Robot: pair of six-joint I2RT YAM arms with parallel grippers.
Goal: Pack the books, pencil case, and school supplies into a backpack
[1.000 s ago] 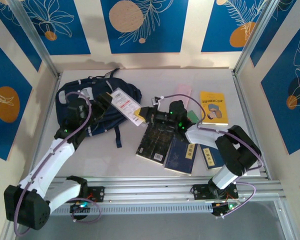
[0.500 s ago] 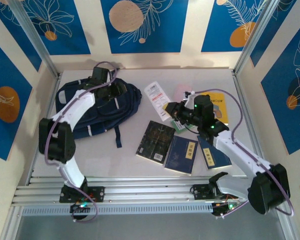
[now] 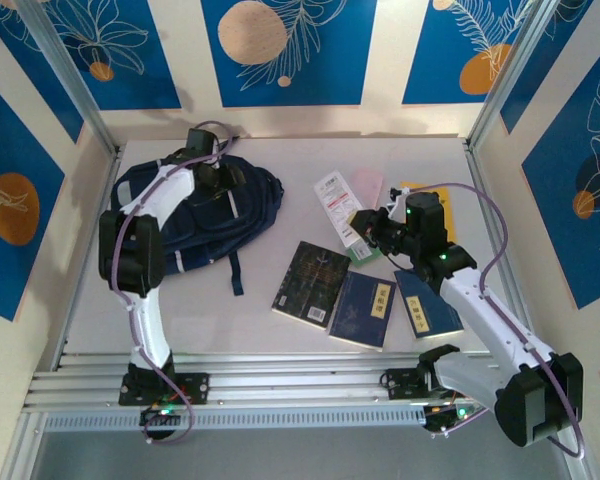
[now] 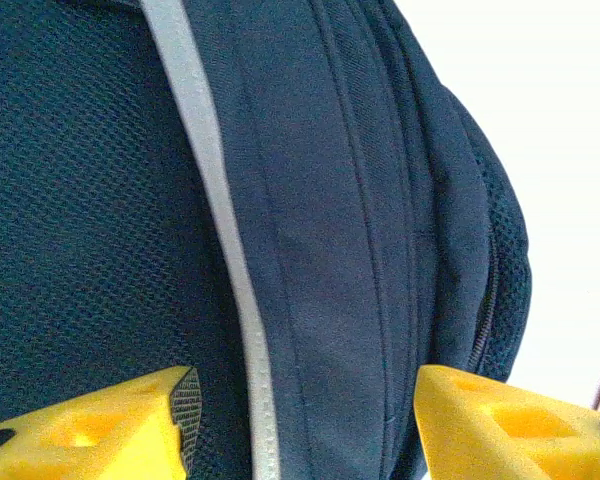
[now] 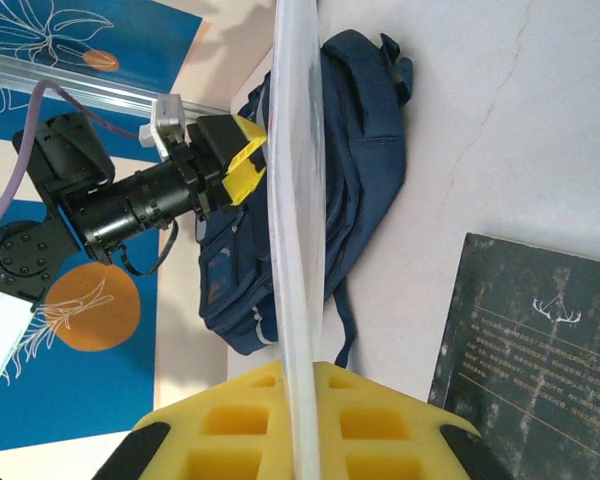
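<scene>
Top external view has the left gripper (image 3: 220, 178) reached out onto the far end of the backpack (image 3: 205, 220). The right gripper (image 3: 368, 230) hangs over the table (image 3: 270, 160) with the white packet (image 3: 337, 205) clamped in it, and the packet sticks out past its fingertips toward the bag.

Seen from the left wrist, the two yellow fingers (image 4: 90, 435) stand spread wide with nothing pinched. Navy fabric and a grey stripe (image 4: 205, 200) lie straight ahead of them and between them, and a zip line runs down near the right-hand finger. I cannot tell whether that zip is open. My reading is that this arm is placed there to catch or hold the bag's mouth — floppy cloth wants steadying before anything flat slides in.

From the right wrist, the packet is seen edge-on, rising out of the closed yellow pads (image 5: 230, 425). It is held by one long edge, toward its lower end, probably so the long free length can lead into an opening. The backpack lies well beyond its tip.

Below and behind the right gripper lie the black book (image 3: 313, 283) and two navy books (image 3: 362, 310). Just past it sits the pink pencil case (image 3: 365, 185), and the yellow book (image 3: 450, 205) lies partly under the arm. All of them are outside the bag — so packing looks barely begun.
</scene>
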